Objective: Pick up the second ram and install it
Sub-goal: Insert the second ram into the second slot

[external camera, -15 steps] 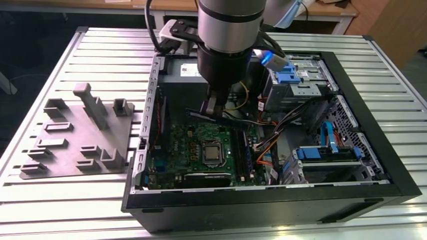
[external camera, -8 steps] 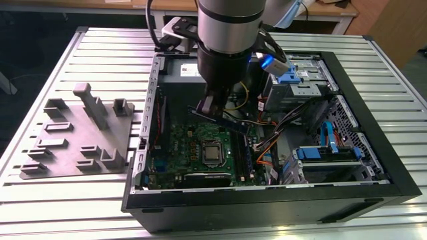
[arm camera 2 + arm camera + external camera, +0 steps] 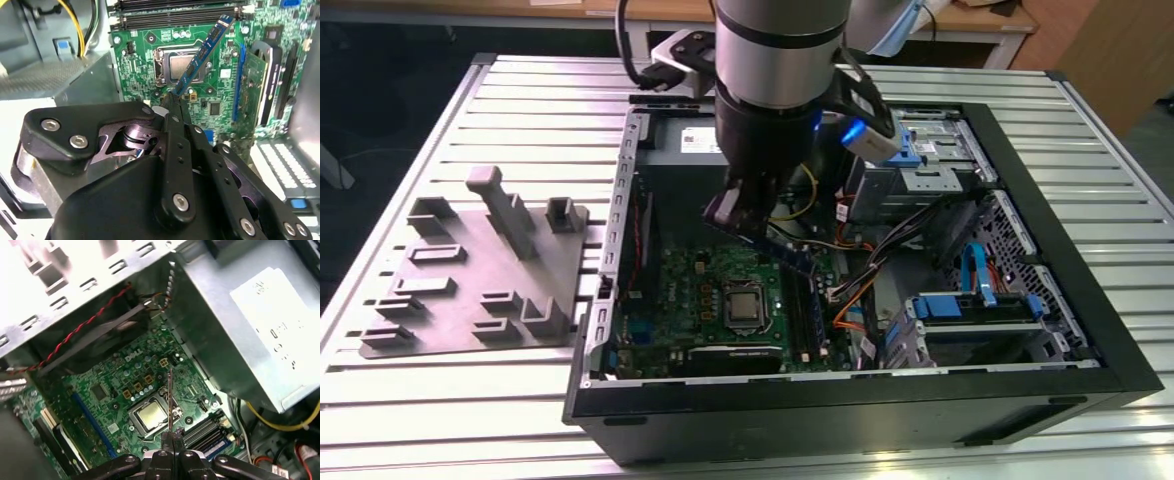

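My gripper (image 3: 742, 222) hangs inside the open computer case (image 3: 1067, 300), above the green circuit board (image 3: 687, 290), and is shut on one end of the second ram (image 3: 790, 256). In the second wrist view the ram (image 3: 202, 54) is a long blue-edged stick with black chips, slanting out from the shut gripper (image 3: 175, 101) over the processor socket (image 3: 182, 65). It appears edge-on in the first wrist view as a thin ram (image 3: 170, 395) rising from the gripper (image 3: 170, 436). The black slot rails (image 3: 175, 14) lie on the board beyond the ram's free end, and the ram is clear of them.
The grey power-supply box (image 3: 235, 335) fills one side of the case. Yellow and orange cables (image 3: 854, 295) and a drive cage with blue clips (image 3: 974, 305) sit at the exterior view's right. A grey fixture plate (image 3: 467, 290) lies on the slatted table beside the case.
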You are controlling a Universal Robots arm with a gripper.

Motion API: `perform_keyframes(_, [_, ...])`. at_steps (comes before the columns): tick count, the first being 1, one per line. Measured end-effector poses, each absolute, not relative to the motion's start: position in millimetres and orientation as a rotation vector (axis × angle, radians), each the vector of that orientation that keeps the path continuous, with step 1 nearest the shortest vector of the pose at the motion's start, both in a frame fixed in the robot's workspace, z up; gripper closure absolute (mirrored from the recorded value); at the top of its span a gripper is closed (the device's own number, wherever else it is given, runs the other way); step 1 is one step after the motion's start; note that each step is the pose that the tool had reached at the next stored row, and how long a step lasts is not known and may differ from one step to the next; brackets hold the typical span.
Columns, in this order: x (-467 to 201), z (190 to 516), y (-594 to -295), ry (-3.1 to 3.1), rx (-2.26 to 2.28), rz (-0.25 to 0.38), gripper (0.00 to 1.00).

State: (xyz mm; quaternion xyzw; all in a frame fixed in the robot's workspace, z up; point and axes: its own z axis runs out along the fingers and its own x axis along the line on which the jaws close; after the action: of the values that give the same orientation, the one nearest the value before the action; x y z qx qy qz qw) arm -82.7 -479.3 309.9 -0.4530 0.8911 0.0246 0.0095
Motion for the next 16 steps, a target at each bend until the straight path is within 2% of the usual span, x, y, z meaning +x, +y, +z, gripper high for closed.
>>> perform_keyframes(16, [-82.8, 307.2, -479.3, 2.952, -0.993, 0.072, 0.89])
